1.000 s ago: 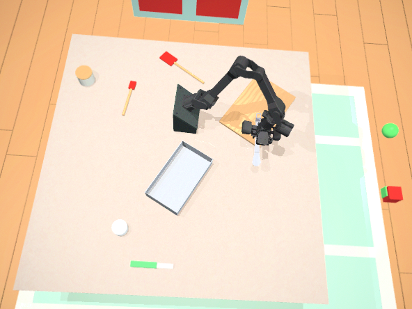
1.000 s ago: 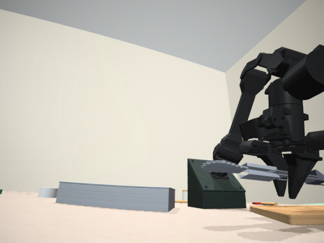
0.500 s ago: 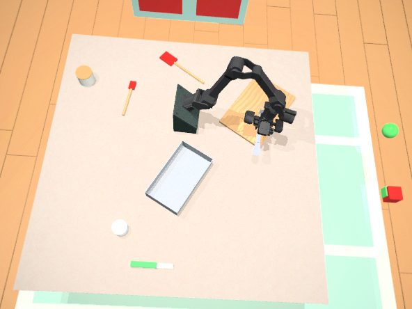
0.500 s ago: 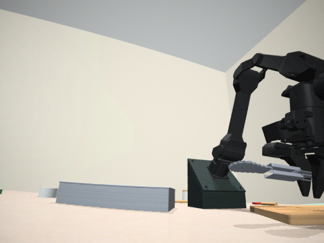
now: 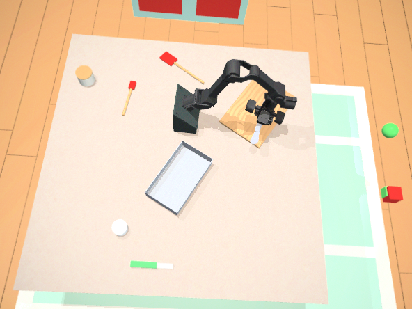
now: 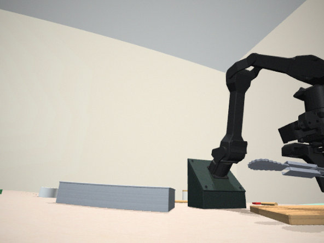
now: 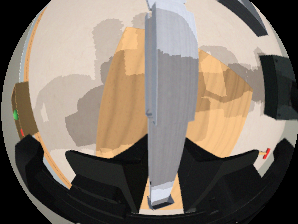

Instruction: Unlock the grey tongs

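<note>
The grey tongs (image 5: 256, 136) (image 6: 266, 165) (image 7: 175, 75) are in the air above the wooden board (image 5: 240, 104) (image 6: 306, 219) (image 7: 120, 110). They lie roughly level, with the scalloped tips toward the left in the exterior view and the arms close together. My gripper (image 5: 265, 117) (image 7: 163, 135) is shut on the tongs at their middle and points down over the board. The tongs' hinge end is hidden under the gripper in the top view and cut off in the exterior view. The roasting tin (image 5: 197, 152) (image 6: 115, 195) stands apart from the board, with nothing across it.
The dark green arm base (image 5: 186, 120) (image 6: 216, 186) (image 7: 280, 87) stands left of the board in the top view. Two red-headed spatulas (image 5: 168, 58) (image 5: 132, 85) and a jar (image 5: 85, 76) are farther back. A white round pot (image 5: 120, 227) and a green-handled knife (image 5: 143, 264) lie toward the front.
</note>
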`<action>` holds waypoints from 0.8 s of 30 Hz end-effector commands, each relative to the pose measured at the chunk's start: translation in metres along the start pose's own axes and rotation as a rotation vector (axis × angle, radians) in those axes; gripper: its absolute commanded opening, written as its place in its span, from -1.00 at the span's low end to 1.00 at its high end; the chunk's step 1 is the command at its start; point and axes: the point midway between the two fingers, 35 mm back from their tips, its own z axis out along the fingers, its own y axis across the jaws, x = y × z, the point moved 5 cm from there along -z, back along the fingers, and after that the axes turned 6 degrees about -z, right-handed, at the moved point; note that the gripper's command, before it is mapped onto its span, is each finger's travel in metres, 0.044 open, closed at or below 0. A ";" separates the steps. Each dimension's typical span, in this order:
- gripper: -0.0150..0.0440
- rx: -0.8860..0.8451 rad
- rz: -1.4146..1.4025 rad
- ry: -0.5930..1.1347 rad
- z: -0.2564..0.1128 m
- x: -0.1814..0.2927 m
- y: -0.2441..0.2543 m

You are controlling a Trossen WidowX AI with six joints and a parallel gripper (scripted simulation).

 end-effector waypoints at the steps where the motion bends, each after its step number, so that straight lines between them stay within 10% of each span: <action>1: -1.00 -0.017 0.048 0.004 -0.005 0.013 -0.003; 24: -1.00 -0.097 0.282 0.087 -0.036 0.072 -0.023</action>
